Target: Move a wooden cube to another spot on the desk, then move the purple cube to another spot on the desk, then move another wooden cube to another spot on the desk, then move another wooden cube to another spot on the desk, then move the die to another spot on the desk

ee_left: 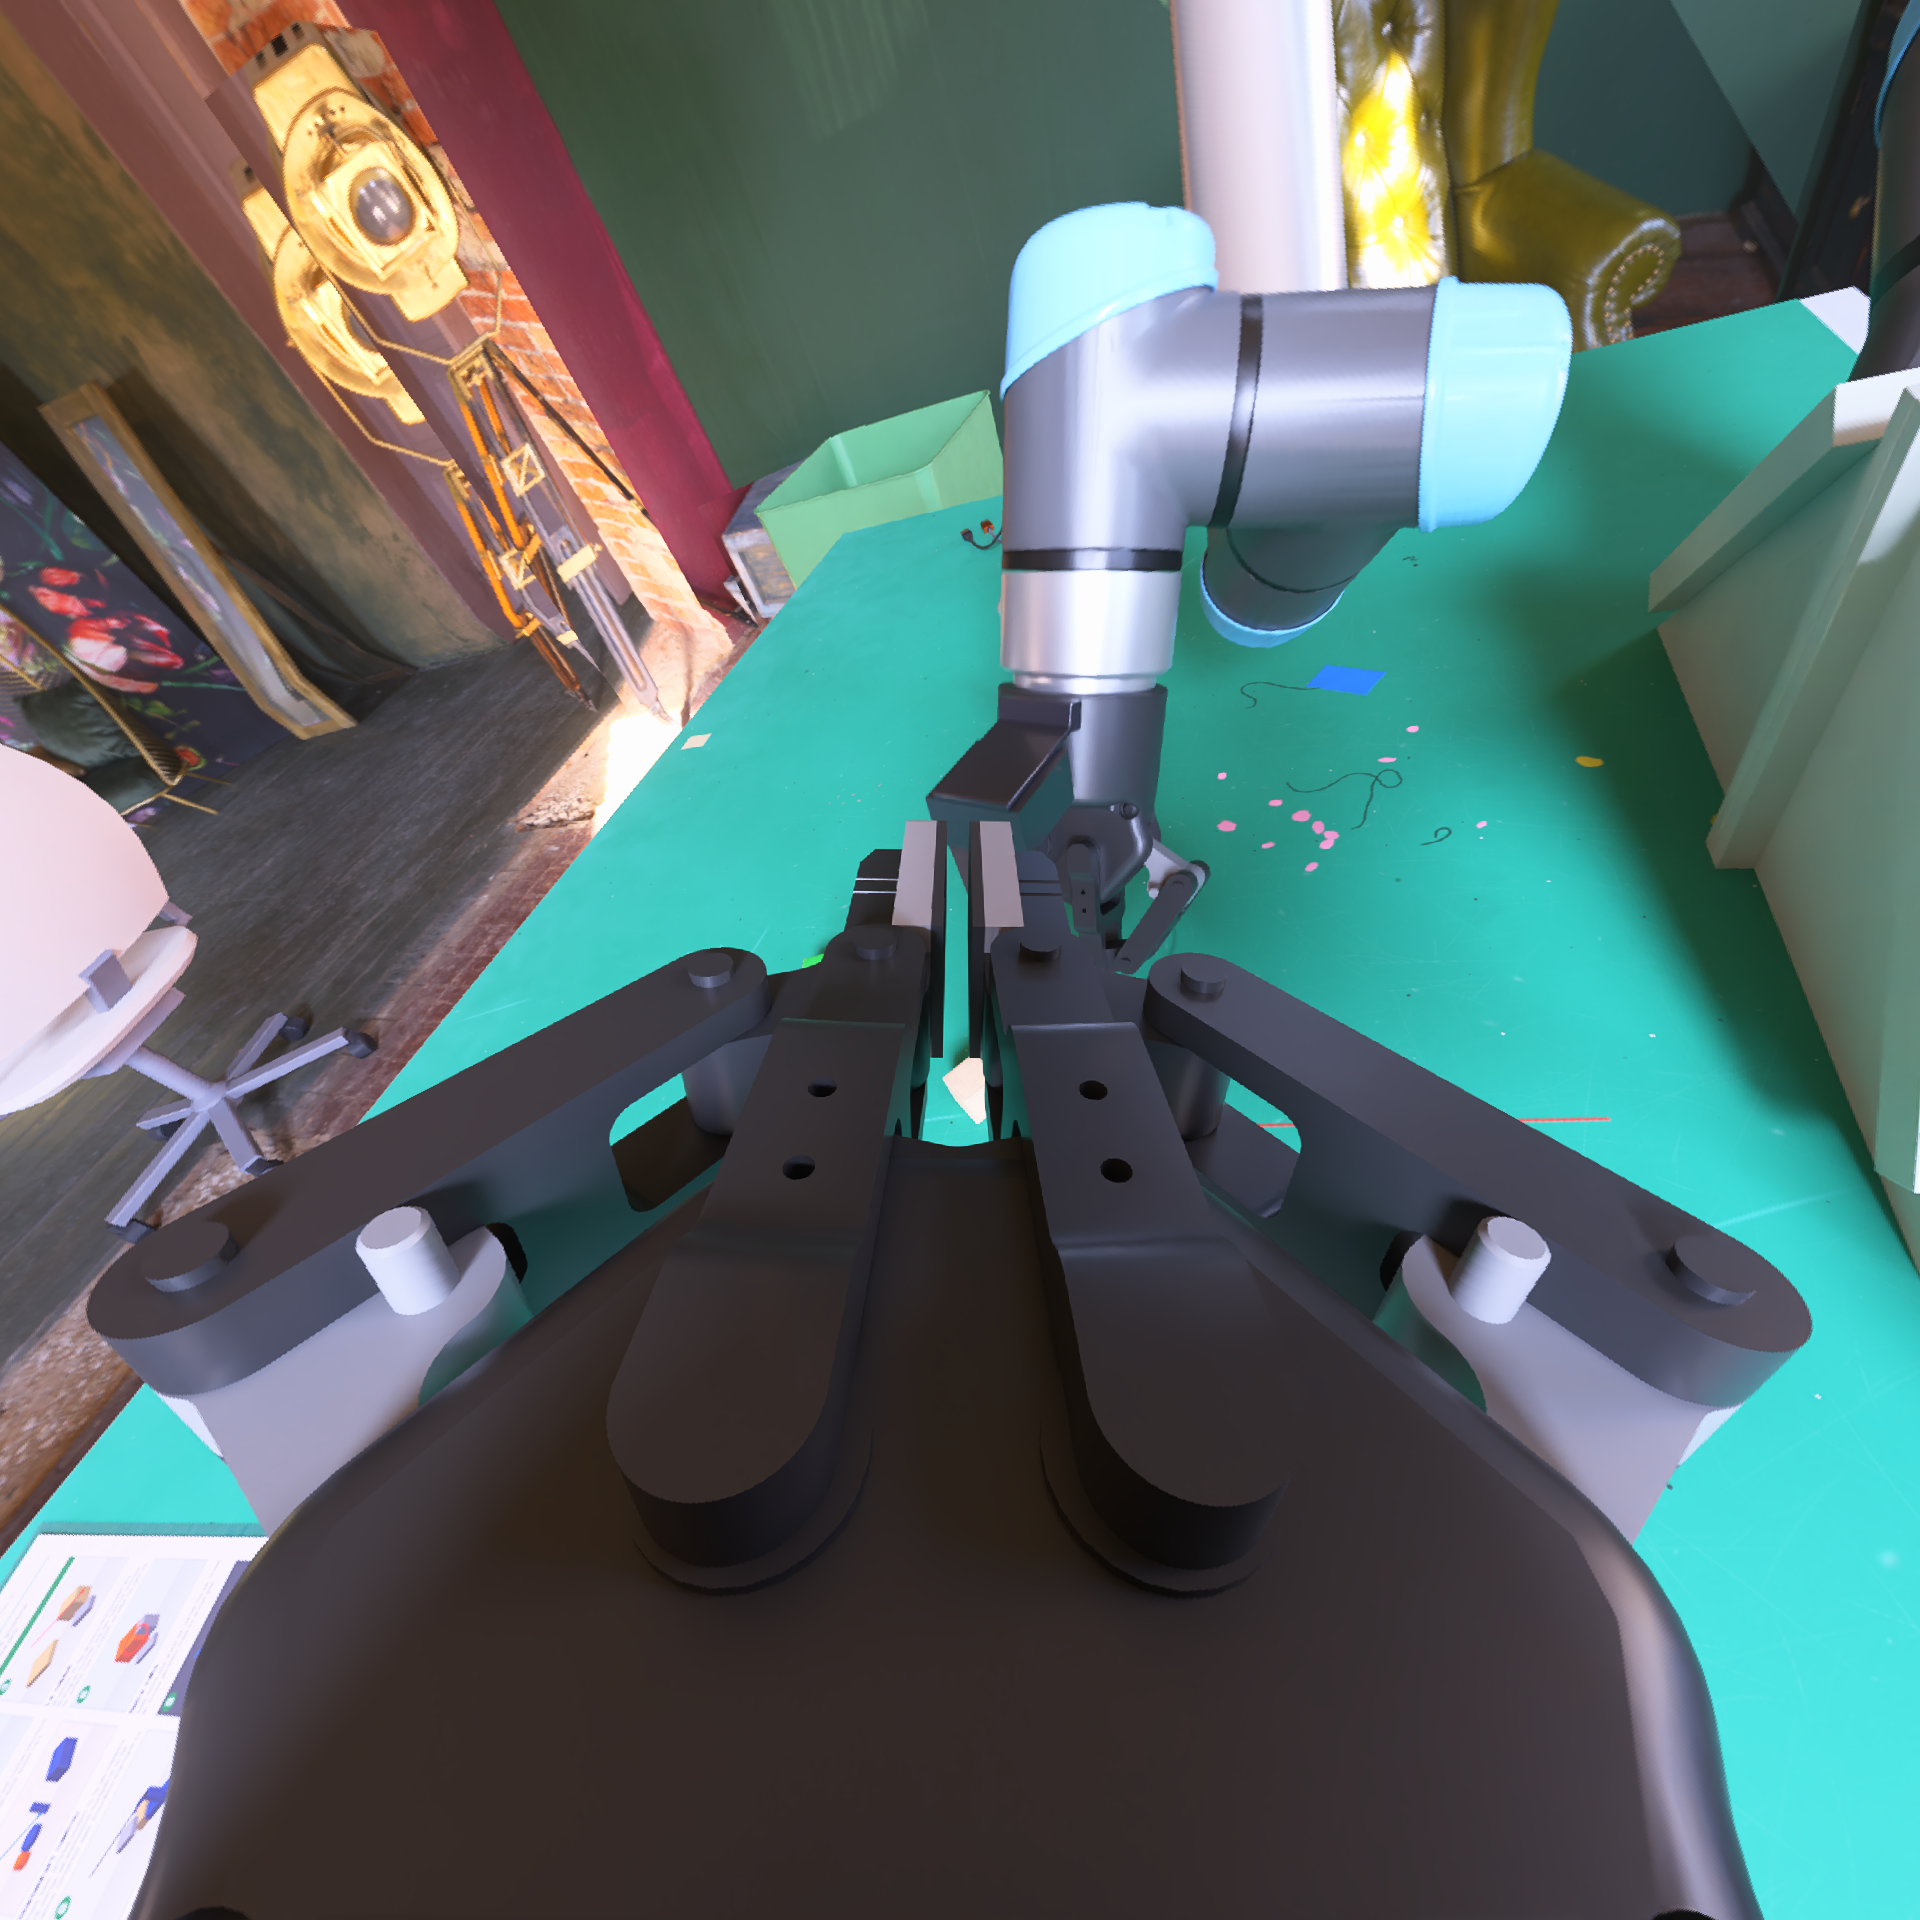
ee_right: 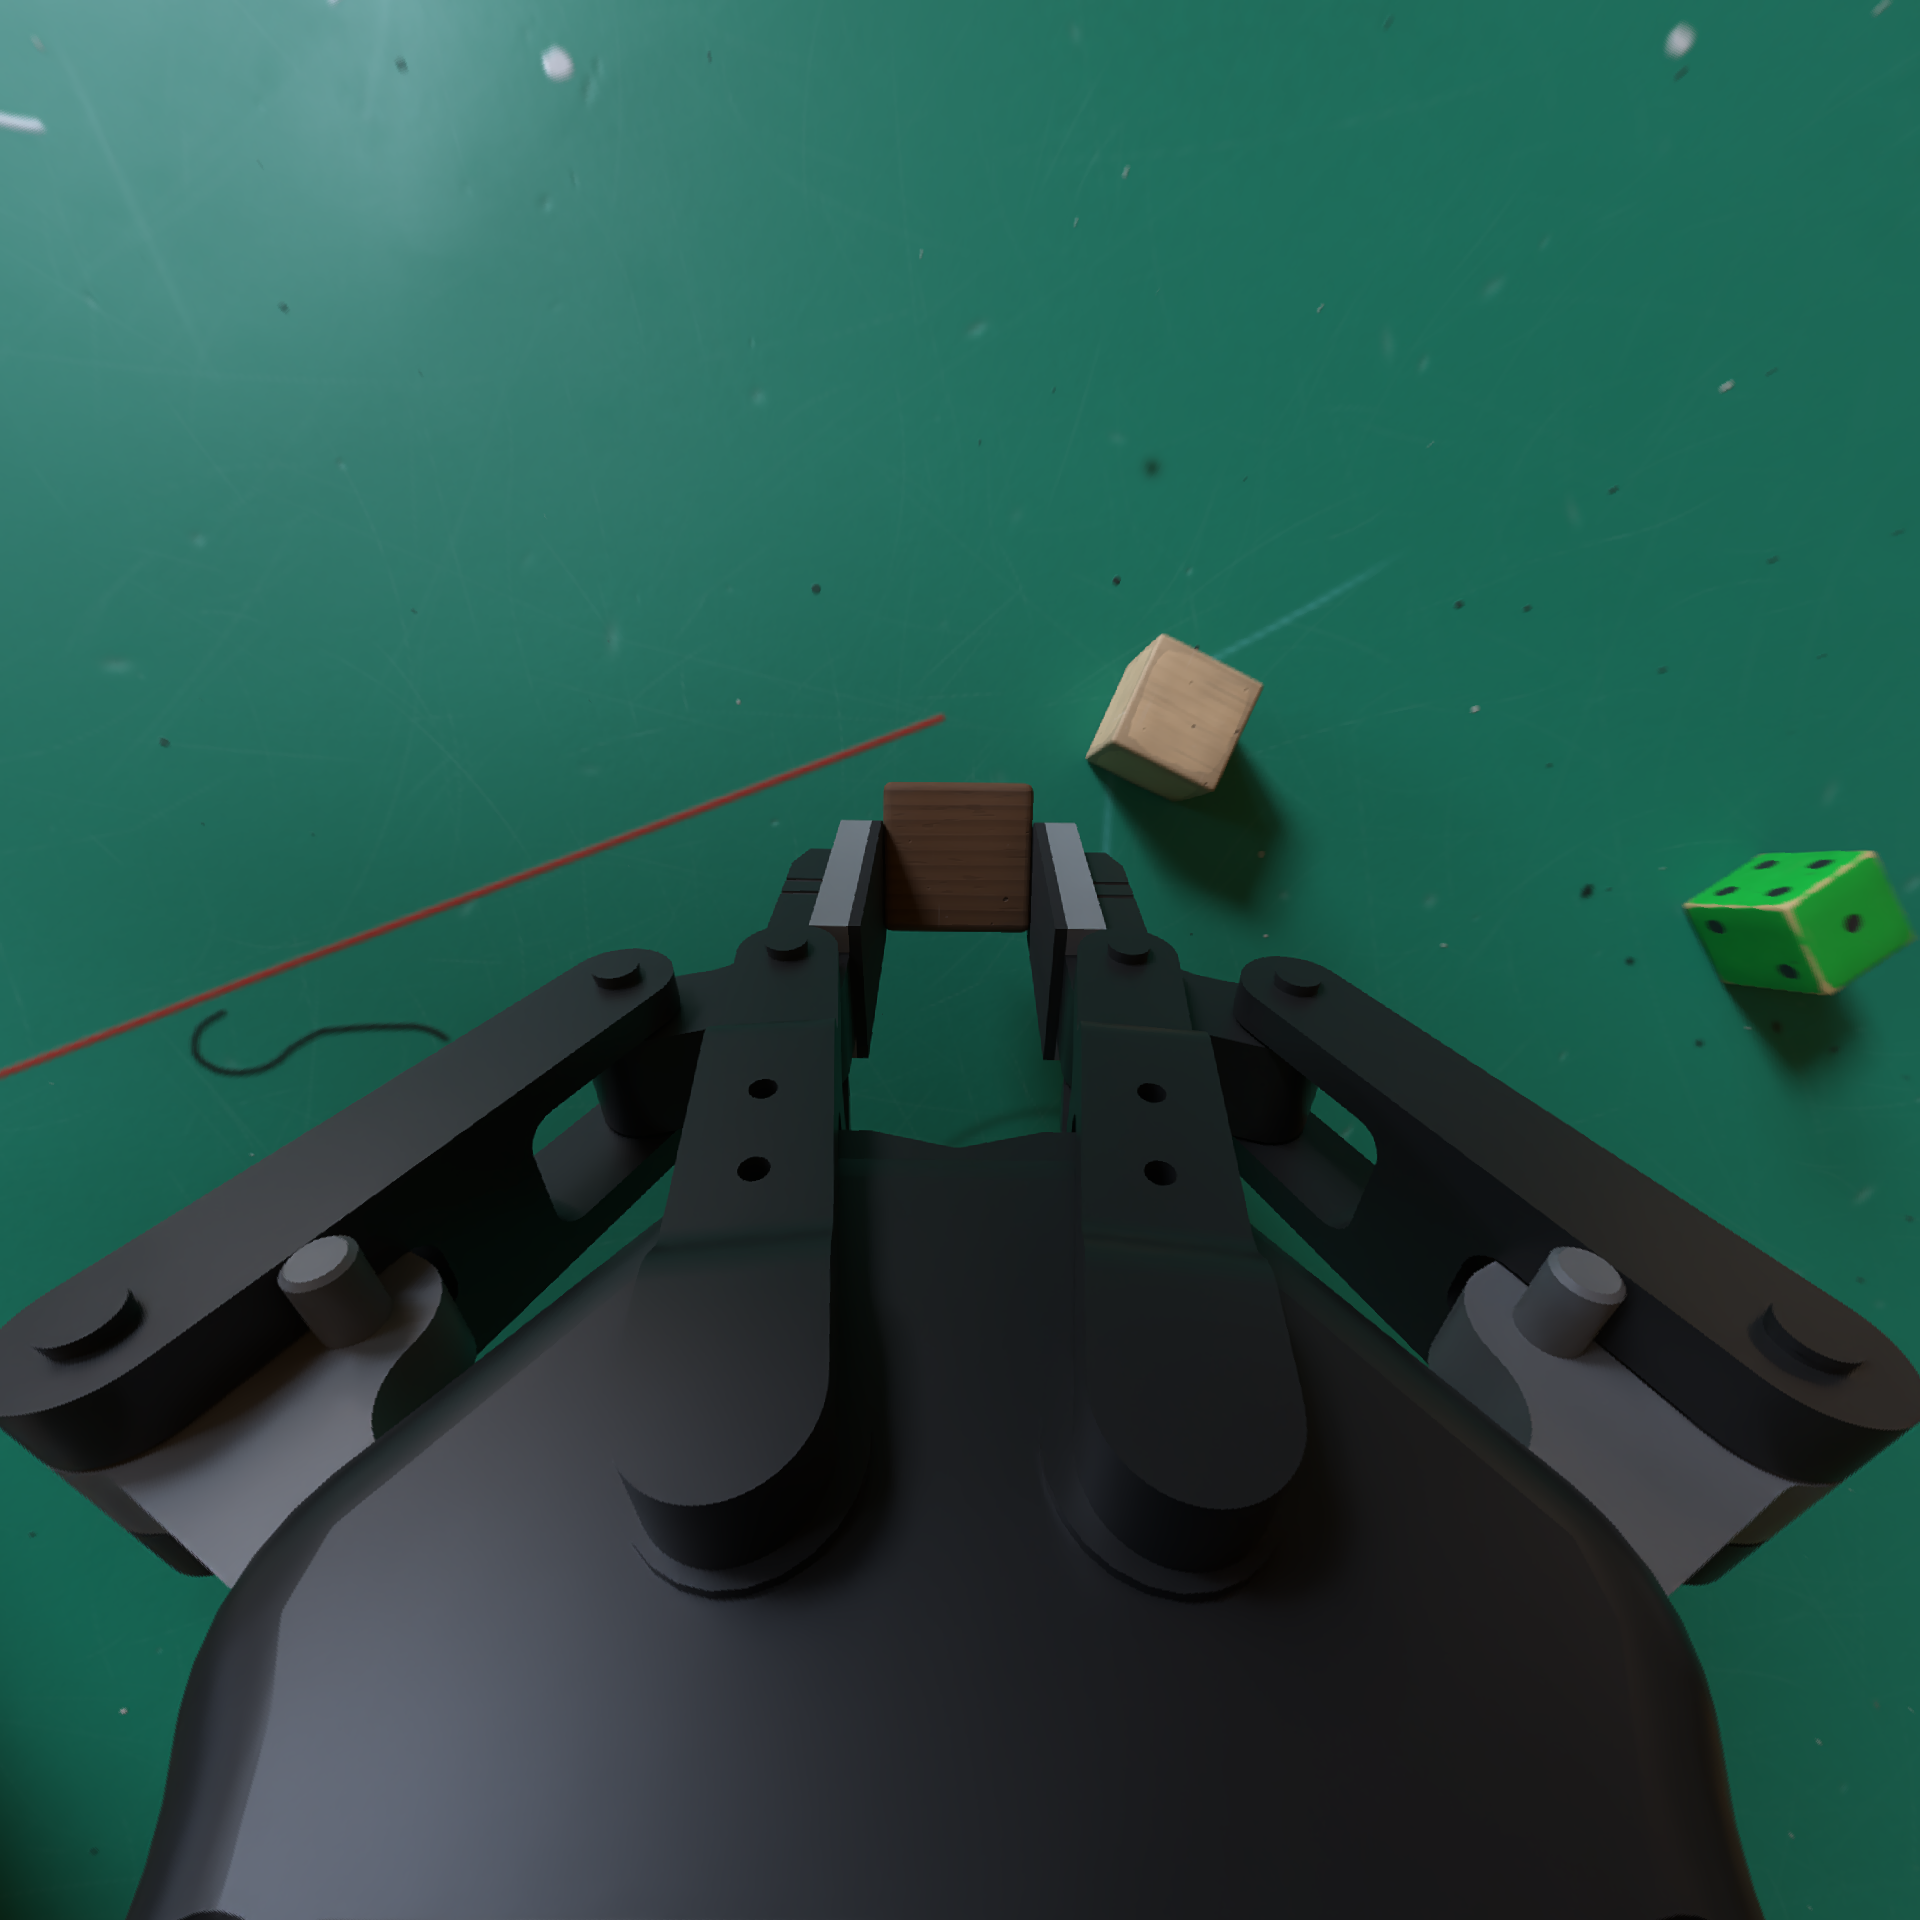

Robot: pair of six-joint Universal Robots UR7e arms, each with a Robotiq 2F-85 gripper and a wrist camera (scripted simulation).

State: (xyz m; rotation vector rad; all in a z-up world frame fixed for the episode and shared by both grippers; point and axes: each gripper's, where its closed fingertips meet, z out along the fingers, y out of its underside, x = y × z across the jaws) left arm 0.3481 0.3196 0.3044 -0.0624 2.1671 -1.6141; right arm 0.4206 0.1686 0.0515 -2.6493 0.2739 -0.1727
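in the right wrist view a red line (ee_right: 468,894) crosses the desk (ee_right: 623,416) at 9 o'clock; the right gripper (ee_right: 957,868) clamps a dark wooden cube (ee_right: 957,854) squarely on opposite faces, likely for carrying; a pale wooden cube (ee_right: 1176,717) sits at 1 o'clock, the green die (ee_right: 1797,920) at 3 o'clock; the left gripper (ee_left: 957,878) is pinched together, empty, out of the way
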